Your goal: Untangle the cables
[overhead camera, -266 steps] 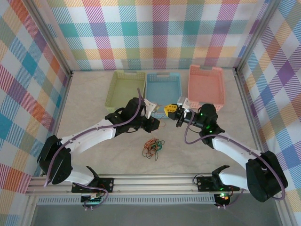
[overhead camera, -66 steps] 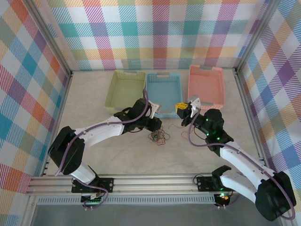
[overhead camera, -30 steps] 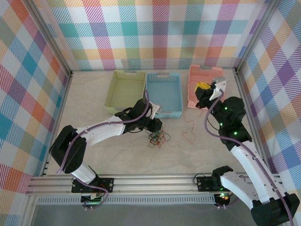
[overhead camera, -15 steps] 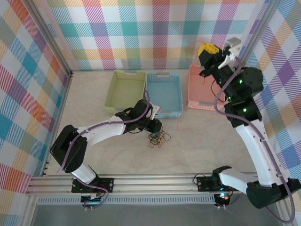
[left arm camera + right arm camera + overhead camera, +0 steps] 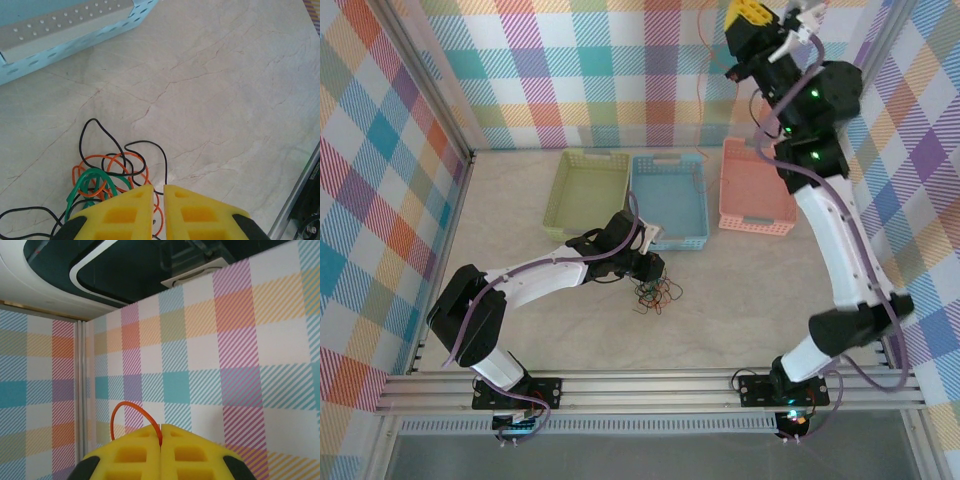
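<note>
Right fingers (image 5: pixel 748 14), high above the pink basket (image 5: pixel 757 185), pinch one orange cable (image 5: pixel 700 62), so lift slowly while the left fingers (image 5: pixel 648 272) hover above the tangle (image 5: pixel 656 293) on the counter (image 5: pixel 570 330); left wrist: those fingers (image 5: pixel 135 210) nearly closed, nipping nothing; right wrist: fingers (image 5: pixel 145 450) clamped on the orange cable (image 5: pixel 122 412).

Left arm (image 5: pixel 535 278) and right arm (image 5: pixel 835 235) alike: white links, black joints, black bases (image 5: pixel 535 385). Purple cable (image 5: pixel 632 208) looped along each. Green lights (image 5: pixel 813 95) on the right one's black wrist. Left hand (image 5: pixel 159 187) and right hand (image 5: pixel 161 427) yellow, blocky, moulded with square recesses.
</note>
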Robot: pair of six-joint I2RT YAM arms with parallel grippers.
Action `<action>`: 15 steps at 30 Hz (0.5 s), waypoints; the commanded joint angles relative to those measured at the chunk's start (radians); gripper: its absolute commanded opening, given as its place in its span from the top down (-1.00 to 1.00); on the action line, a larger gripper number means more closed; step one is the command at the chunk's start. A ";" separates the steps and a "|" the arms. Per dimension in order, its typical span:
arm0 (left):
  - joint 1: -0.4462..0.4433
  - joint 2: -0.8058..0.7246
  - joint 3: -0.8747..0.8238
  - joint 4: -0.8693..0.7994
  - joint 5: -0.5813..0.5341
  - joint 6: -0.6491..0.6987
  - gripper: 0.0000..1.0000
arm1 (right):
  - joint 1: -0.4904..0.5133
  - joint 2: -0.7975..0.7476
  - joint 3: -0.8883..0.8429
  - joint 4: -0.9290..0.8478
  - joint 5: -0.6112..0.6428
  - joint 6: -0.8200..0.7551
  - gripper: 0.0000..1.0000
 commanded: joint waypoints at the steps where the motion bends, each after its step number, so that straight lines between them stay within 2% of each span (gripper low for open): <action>1: -0.015 0.003 0.030 -0.019 -0.005 0.001 0.71 | -0.004 0.102 0.065 0.032 -0.012 0.062 1.00; 7: -0.015 0.003 0.031 -0.021 -0.008 0.000 0.71 | -0.002 0.196 0.049 0.027 -0.058 0.105 1.00; 13: -0.014 -0.013 0.022 -0.015 -0.005 0.003 0.66 | -0.002 0.198 -0.260 0.155 -0.018 0.093 1.00; 15: -0.015 -0.029 0.014 -0.005 -0.009 0.000 0.66 | -0.003 0.220 -0.357 0.186 -0.054 0.084 1.00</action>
